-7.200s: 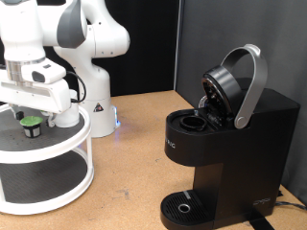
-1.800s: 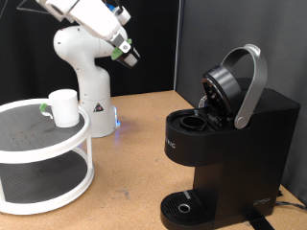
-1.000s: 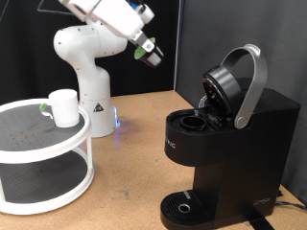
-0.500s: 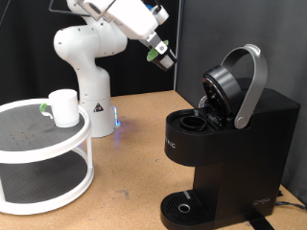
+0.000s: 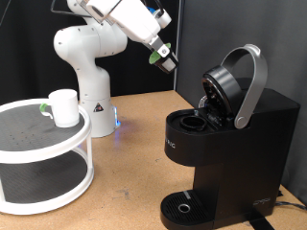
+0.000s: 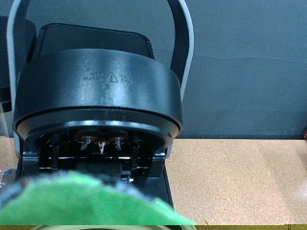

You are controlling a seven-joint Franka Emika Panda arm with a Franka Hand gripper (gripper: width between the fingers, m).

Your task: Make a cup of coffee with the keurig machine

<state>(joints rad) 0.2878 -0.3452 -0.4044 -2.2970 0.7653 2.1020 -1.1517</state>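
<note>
The black keurig machine [image 5: 235, 134] stands at the exterior view's right with its silver-handled lid [image 5: 240, 84] raised and the pod chamber [image 5: 195, 122] open. My gripper [image 5: 163, 56] hangs in the air up and to the left of the lid, shut on a small dark pod with a green top [image 5: 154, 57]. The wrist view shows the pod's green top [image 6: 91, 203] close up, blurred, with the open lid [image 6: 96, 96] straight ahead. The white cup [image 5: 63, 107] stands on the top tier of the white stand [image 5: 29, 144] at the left.
The arm's white base [image 5: 88, 81] stands behind the round two-tier stand. A round drip tray [image 5: 184, 207] sits at the machine's foot. Bare wooden table [image 5: 129, 172] lies between stand and machine. A dark wall panel is behind the machine.
The gripper lifted the pod off the stand and carried it rightward through the air to near the machine's open lid. In the last half second it barely moved.
</note>
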